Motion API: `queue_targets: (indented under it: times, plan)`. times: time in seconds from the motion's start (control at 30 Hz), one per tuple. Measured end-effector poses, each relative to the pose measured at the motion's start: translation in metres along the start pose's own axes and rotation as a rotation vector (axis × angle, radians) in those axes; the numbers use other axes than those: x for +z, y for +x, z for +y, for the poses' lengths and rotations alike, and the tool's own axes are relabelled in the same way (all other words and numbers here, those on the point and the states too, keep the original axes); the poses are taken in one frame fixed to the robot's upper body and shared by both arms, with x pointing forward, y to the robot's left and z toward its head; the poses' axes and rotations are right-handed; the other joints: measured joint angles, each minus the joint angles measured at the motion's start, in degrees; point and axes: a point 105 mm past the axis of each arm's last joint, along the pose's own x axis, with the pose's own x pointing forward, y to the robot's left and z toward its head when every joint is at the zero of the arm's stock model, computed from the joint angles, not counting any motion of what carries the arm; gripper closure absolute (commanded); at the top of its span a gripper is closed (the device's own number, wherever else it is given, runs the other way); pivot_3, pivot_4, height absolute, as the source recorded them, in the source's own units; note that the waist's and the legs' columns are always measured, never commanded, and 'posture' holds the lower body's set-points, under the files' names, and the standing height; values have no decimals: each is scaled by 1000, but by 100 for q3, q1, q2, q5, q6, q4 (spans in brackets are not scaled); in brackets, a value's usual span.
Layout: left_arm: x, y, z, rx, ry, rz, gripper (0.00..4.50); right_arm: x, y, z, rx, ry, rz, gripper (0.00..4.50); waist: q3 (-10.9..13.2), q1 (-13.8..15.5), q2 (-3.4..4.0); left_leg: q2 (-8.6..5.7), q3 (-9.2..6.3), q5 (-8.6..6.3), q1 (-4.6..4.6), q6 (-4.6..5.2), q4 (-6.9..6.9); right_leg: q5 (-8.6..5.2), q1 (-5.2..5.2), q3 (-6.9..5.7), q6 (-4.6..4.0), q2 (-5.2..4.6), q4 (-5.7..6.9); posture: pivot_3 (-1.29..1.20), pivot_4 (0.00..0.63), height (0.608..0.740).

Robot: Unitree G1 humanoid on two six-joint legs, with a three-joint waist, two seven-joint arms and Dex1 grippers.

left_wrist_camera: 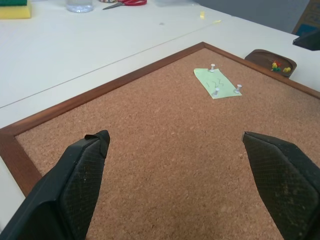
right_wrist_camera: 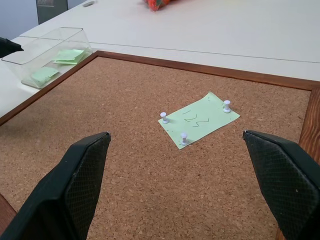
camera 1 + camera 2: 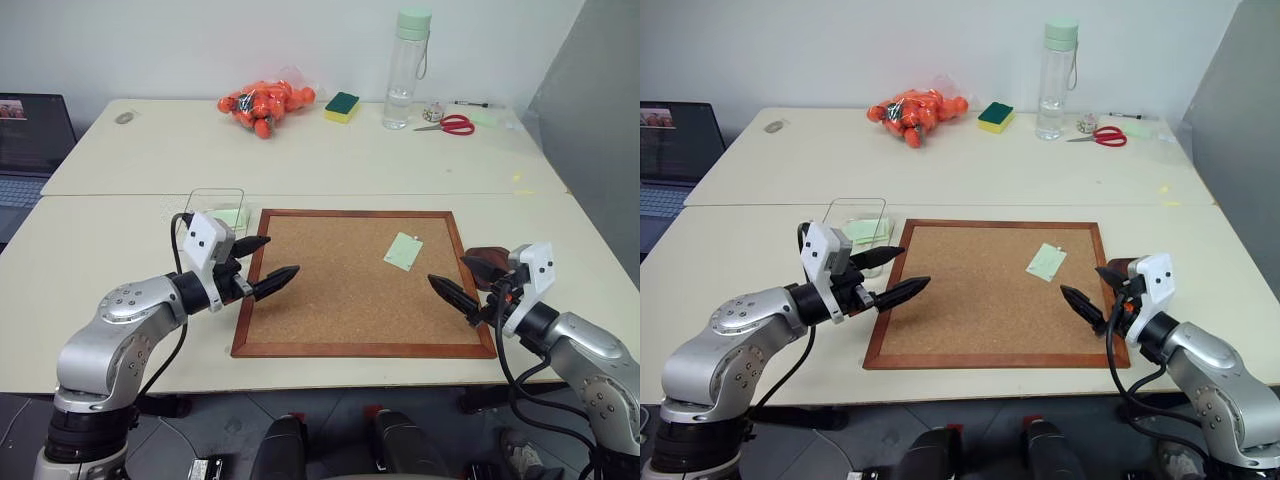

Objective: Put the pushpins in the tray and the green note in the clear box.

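Note:
A pale green note (image 2: 200, 119) lies on the right half of the wood-framed corkboard (image 3: 340, 300), held down by three white pushpins (image 2: 184, 139). The tray (image 1: 257, 56) sits just off the board's right edge with a few coloured pushpins in it. The clear box (image 2: 75, 44) stands off the board's far left corner and has green slips inside. My left gripper (image 3: 283, 255) hovers open over the board's left edge. My right gripper (image 3: 1081, 279) hovers open over the board's right edge, right beside the tray. Neither holds anything.
On the far table are a bag of orange things (image 3: 265, 105), a green-and-yellow sponge (image 3: 342, 106), a clear bottle (image 3: 405, 70) and red scissors (image 3: 447, 124). A laptop (image 3: 30, 140) sits at the far left.

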Motion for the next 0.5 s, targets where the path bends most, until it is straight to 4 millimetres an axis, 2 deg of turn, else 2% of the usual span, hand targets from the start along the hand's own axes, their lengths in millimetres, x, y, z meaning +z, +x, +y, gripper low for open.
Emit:
queue_targets:
  times: [0.37, 0.5]
  plan:
    - [-1, -1, -2, -15, -1, -1, 38, 0, 0, -1, -8, -16, -1, 0, 0, 5, 0, 0, 0, 0, 0, 0, 0, 0, 0, 0, 0, 0, 1, 0, 150, 740]
    - [-5, -4, 0, 0, 2, 18, 38, -6, -5, -3, -22, -9, 22, 0, 0, 7, 0, 1, 0, 0, 0, 0, 0, 0, 0, 0, 0, 0, 1, 0, 150, 740]
